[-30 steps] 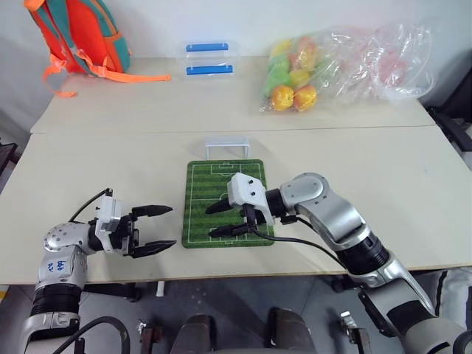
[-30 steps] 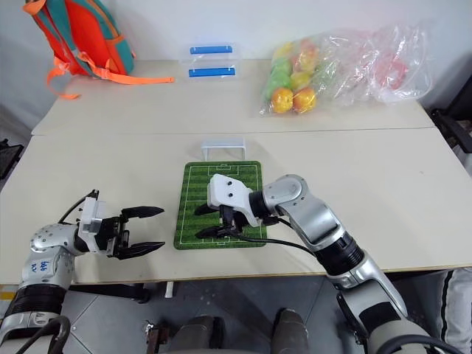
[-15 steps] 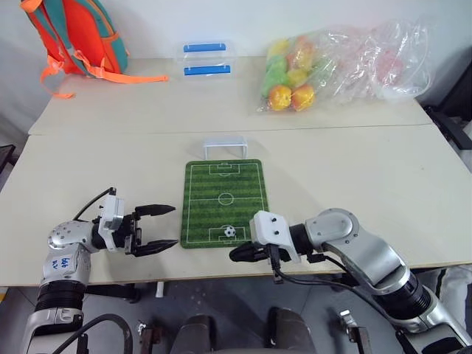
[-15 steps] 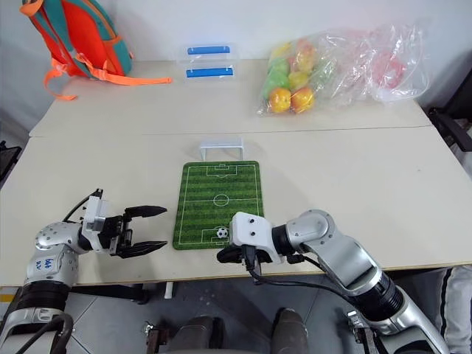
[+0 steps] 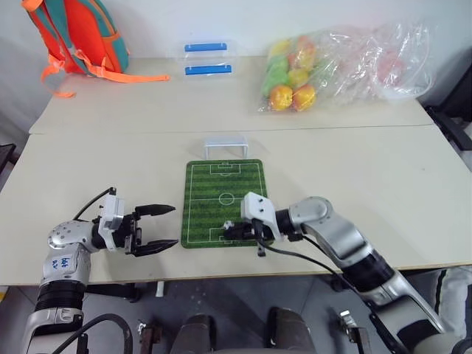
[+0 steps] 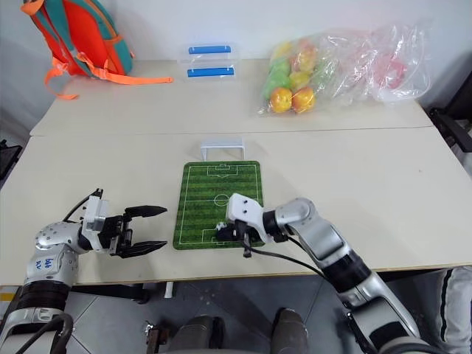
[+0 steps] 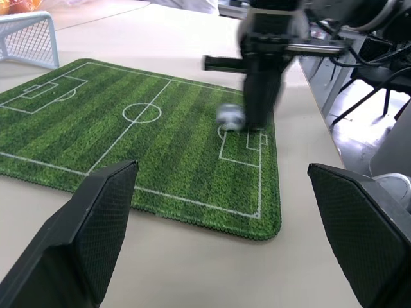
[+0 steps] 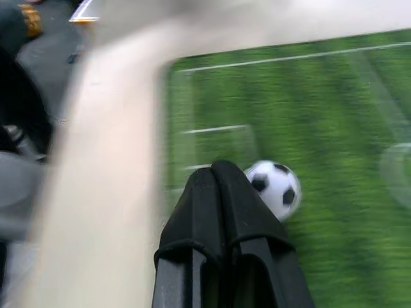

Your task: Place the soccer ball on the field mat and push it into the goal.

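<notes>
A tiny black-and-white soccer ball (image 8: pixel 275 187) rests on the green field mat (image 5: pixel 225 190), near the mat's end closest to the robot, by the small penalty box lines. The right hand (image 8: pixel 221 176) has its two black fingers pressed together, closed on nothing, with their tips right beside the ball on the mat. The small white goal (image 5: pixel 226 145) stands at the mat's far end, just touching its edge, well apart from the ball. The left hand (image 5: pixel 161 227) hovers over the pale surface (image 5: pixel 110 162) just left of the mat, its fingers spread open and empty. Farther back on the surface lie two clear boxes with blue handles (image 5: pixel 209 58), an orange backpack (image 5: pixel 74 37) and a plastic bag of colourful fruit (image 5: pixel 332 63).
</notes>
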`<move>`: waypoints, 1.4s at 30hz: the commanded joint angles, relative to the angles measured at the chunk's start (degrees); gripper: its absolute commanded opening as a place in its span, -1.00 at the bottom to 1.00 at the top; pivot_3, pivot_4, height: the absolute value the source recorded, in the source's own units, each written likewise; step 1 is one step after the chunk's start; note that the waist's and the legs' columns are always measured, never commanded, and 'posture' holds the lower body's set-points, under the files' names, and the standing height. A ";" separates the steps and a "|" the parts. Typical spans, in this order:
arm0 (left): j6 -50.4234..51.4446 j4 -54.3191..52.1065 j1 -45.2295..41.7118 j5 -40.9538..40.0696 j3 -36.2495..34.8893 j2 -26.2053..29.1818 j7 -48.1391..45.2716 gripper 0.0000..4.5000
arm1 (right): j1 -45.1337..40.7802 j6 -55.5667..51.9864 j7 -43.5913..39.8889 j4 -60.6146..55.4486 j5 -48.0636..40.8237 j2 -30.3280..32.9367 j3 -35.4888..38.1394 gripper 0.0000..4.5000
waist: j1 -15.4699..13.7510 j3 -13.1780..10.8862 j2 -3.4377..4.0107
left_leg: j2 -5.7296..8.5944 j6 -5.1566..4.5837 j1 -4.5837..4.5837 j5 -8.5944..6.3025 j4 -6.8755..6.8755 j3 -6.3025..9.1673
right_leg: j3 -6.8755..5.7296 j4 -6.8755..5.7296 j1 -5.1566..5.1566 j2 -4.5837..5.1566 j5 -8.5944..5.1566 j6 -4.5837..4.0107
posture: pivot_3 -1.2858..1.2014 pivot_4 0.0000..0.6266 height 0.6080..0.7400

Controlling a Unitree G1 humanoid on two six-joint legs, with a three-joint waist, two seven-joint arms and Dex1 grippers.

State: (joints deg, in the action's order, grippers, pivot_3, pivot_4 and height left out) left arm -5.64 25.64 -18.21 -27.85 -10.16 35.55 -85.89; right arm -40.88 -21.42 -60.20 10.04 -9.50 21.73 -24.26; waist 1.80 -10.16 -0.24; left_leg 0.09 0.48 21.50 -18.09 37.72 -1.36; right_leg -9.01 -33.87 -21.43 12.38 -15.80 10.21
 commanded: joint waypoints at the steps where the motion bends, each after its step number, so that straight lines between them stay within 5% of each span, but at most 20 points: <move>1: -1.12 -0.26 -0.96 -0.25 -0.65 0.13 0.04 1.00 | -9.14 6.37 5.94 9.13 0.75 -0.52 8.75 -0.98 | 0.08 -0.01 0.02 | 0.00 0.00 0.01 0.00 0.01 0.00 | 0.01 0.00 -0.02 0.00 0.01 -0.01 | 0.03 -0.52 1.00; 10: -2.31 1.42 -2.37 0.14 -0.58 -0.22 0.56 1.00 | -13.47 1.91 8.91 2.33 -3.28 -0.19 17.28 -0.98 | 0.15 -0.01 0.02 | 0.00 0.03 0.00 -0.01 -0.34 0.01 | -0.15 0.09 -0.09 -0.01 0.01 -0.01 | 0.03 -0.52 1.00; 16: 3.40 2.72 -4.31 1.03 -1.39 -0.31 8.52 1.00 | -4.82 -5.90 5.06 -10.31 -7.42 5.46 18.74 -0.98 | -0.29 -0.01 0.01 | -0.01 0.03 0.00 -0.01 -0.29 0.02 | -0.15 0.07 -0.07 -0.01 0.01 -0.01 | 0.03 -0.52 1.00; 19: 2.63 3.87 -5.39 2.11 -2.94 -0.75 14.38 1.00 | 2.51 -5.74 -1.17 -12.34 -8.49 12.16 18.93 -0.74 | -0.60 -0.01 -0.02 | 0.04 -0.05 0.01 -0.06 -0.21 0.00 | -0.12 0.12 -0.02 0.02 0.01 -0.01 | 0.03 -0.52 1.00; 22: 4.27 4.30 -5.93 3.22 -4.18 -0.50 21.03 1.00 | 7.83 -3.52 -3.76 -11.07 -9.87 15.74 21.65 -0.28 | -0.31 -0.03 -0.06 | 0.04 -0.08 0.01 -0.08 -0.22 -0.07 | -0.10 0.16 -0.03 0.04 0.01 -0.01 | 0.03 -0.52 1.00; 31: 5.09 4.59 -5.23 1.76 -6.14 2.38 18.47 1.00 | 21.77 7.13 -12.91 -7.76 -14.60 22.27 30.29 0.99 | -0.23 -0.06 -0.10 | 0.00 -0.07 -0.08 -0.07 -0.18 -0.20 | -0.04 0.13 -0.02 0.03 0.01 -0.01 | 0.03 -0.52 1.00; 42: 6.33 7.68 -6.94 3.79 -4.86 7.16 14.94 1.00 | 25.65 16.28 -11.00 0.01 -13.34 22.45 35.88 0.99 | -0.31 -0.06 -0.11 | -0.01 -0.07 -0.09 -0.08 -0.04 -0.21 | -0.01 0.09 0.03 0.04 0.01 -0.01 | 0.03 -0.52 1.00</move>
State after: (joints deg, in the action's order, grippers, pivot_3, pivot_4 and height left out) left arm 0.81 33.24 -24.51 -24.44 -14.58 41.44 -70.27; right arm -15.48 -6.51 -71.80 10.16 -22.23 44.04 9.75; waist 1.50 -10.22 -0.35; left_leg 0.08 0.42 21.41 -18.17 37.67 -1.56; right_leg -9.02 -33.79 -21.40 12.41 -15.79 10.19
